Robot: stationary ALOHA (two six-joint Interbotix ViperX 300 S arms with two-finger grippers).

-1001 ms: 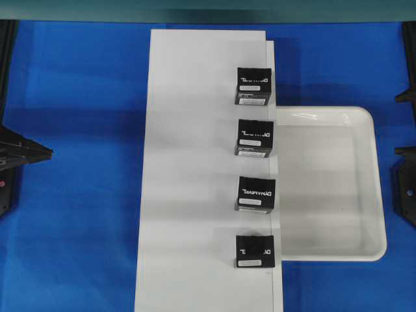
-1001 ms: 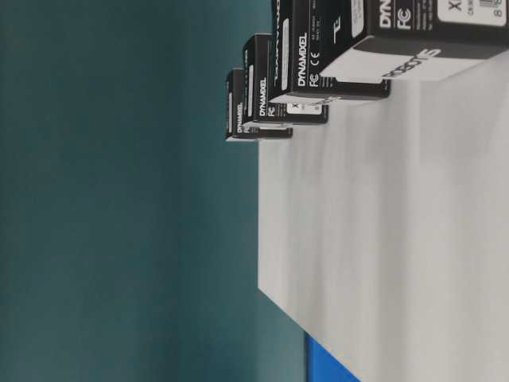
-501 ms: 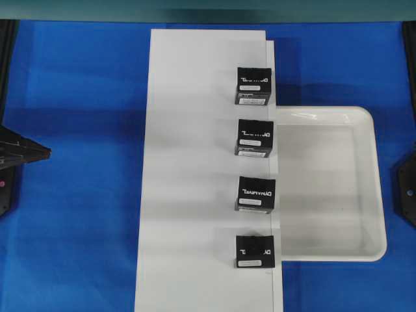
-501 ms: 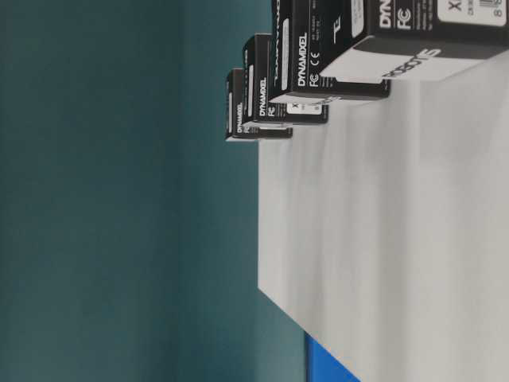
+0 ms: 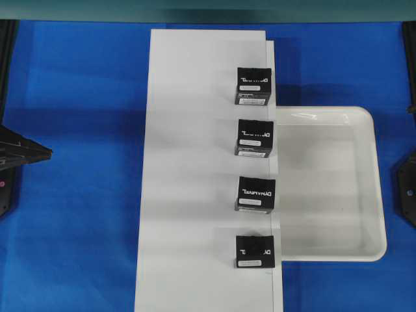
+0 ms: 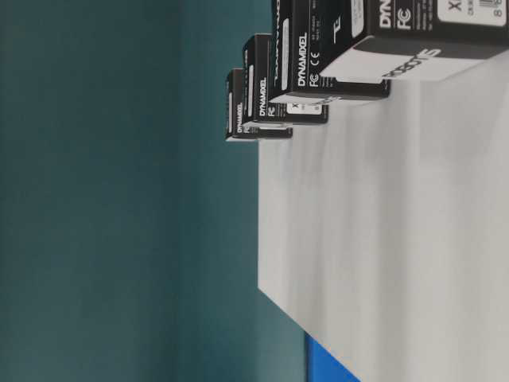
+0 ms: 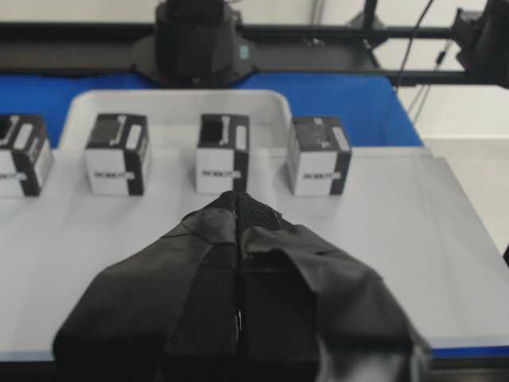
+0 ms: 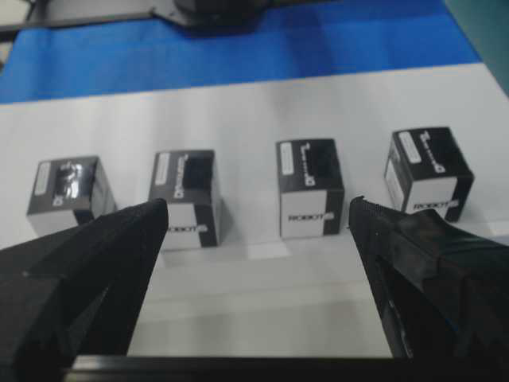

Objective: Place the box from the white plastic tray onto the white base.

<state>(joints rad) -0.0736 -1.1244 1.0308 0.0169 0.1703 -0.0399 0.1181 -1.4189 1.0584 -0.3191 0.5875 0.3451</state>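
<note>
Since the earlier frames, only the right arm at the frame edge has shifted slightly; all 4 boxes stay put. Each box [image 5: 255,194] stands in a row along the white base [image 5: 195,195], beside the white plastic tray [image 5: 374,188], which holds nothing. Left claw [image 7: 238,231] pressed closed, empty; right claw [image 8: 254,231] spread wide, empty. Judged complete: best practice is keeping both claws clear of the row.
</note>
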